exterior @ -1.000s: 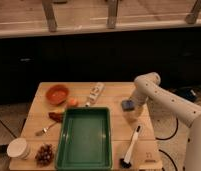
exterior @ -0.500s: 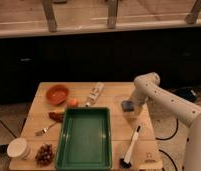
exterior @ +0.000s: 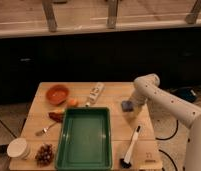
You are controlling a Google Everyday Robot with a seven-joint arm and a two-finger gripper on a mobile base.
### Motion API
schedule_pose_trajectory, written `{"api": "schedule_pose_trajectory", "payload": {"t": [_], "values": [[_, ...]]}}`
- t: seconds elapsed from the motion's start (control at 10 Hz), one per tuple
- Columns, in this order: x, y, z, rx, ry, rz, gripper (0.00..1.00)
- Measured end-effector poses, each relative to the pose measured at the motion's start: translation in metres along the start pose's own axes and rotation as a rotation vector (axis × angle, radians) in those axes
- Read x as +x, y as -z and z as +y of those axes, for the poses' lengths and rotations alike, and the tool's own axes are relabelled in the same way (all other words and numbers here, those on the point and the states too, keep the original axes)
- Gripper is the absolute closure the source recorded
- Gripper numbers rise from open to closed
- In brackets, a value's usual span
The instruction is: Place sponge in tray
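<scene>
Resting outside the tray (exterior: 84, 142), sponge (exterior: 126, 106) on table (exterior: 114, 94), gripper (exterior: 133, 101) at it

White rounded arm (exterior: 164, 100), hand (exterior: 132, 101) at sponge (exterior: 126, 106)

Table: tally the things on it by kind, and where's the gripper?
Containers: 3 (tray, bowl, cup)
Cleaning items: 2 (sponge, brush)
Fork: 1
Food-like pieces: 3 (orange, red, dark cluster)
White bottle: 1
Total: 10
Gripper: at the sponge, right of the tray.
</scene>
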Motion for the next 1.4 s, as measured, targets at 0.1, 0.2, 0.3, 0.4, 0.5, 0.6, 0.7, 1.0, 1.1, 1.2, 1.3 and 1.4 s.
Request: {"api": "schedule_pose_trajectory", "payload": {"t": [0.1,0.2,0.3,0.4,0.5,0.6,0.7,1.0,1.1,1.2,1.3,1.4], "values": [[-0.0007,-0.0011,0.0013,0.0,-0.002,0.0,0.46],[-0.0015,-0.0017,0.0016,0.001,-0.002,0.0,0.52],[-0.0021,-0.0021,0.0016,0.002,-0.002,0.001,0.57],[-0.0038,-0.0013,-0.0002,0.004,0.0,-0.001,0.58],[-0.0057,-0.0002,-0.0007,0.005,0.001,-0.003,0.58],[-0.0057,0.0005,0.0002,0.003,0.001,-0.003,0.59],[-0.0057,0.0009,0.0004,0.002,0.002,-0.003,0.61],[-0.0048,0.0013,0.0012,0.001,0.001,-0.003,0.88],[-0.0047,0.0013,0.0012,0.001,0.001,-0.002,0.91],[-0.0042,0.0015,0.0015,0.001,0.0,-0.002,0.91],[-0.0041,0.0016,0.0023,-0.001,-0.001,-0.003,0.93],[-0.0027,0.0018,0.0049,-0.006,-0.004,-0.003,0.97]]}}
